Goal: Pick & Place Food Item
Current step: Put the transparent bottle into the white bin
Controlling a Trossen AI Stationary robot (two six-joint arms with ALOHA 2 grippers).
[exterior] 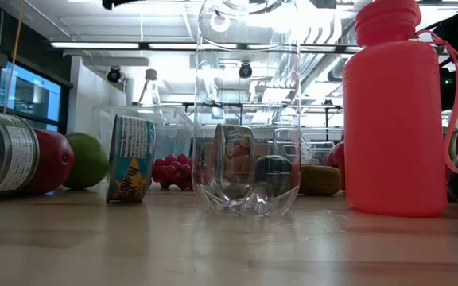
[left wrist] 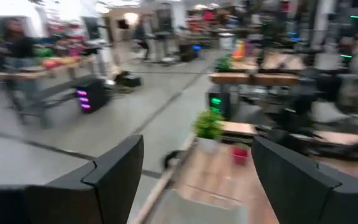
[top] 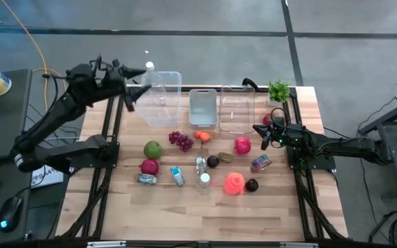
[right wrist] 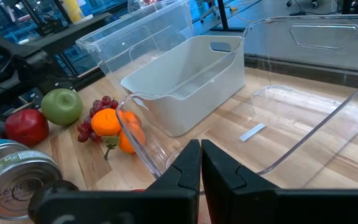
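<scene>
**Left fingers spread & empty up high; food still on the table**

My left gripper (top: pixel 131 93) hangs over the back-left of the table (top: pixel 185 213), beside the leftmost clear bin (top: pixel 163 96). Left wrist view shows both fingers (left wrist: pixel 114 168) well apart w/ nothing between them, only the room & the far table edge beyond. My right gripper (right wrist: pixel 201 163) is pinched fully shut on nothing, parked at the rim of the right clear bin (right wrist: pixel 303 93), w/ the white bin (right wrist: pixel 185 87) just beyond.

Task doesn't say which food item. Candidates lie mid-table, in front of the bins: green apple (top: pixel 153 149), red apple (top: pixel 149 166), grapes (top: pixel 180 140), orange piece (top: pixel 202 136), all left of centre & nearer my left arm. None in a bin yet, so I judge the pick hasn't begun.

Handling guesses:
- Apples: round, stiff, smooth skin, prob. slippery. Grip across the widest part, pads level, else they squirt out.
- Grapes: soft, lumpy bunch, may droop or shed. Take the thick middle, gentle squeeze.
- Orange piece: small, close to the grapes, so approach from the open side.
- Can't tell real from plastic, so weight unknown; cans (top: pixel 146 179) nearby look heavier and aren't my target.
</scene>
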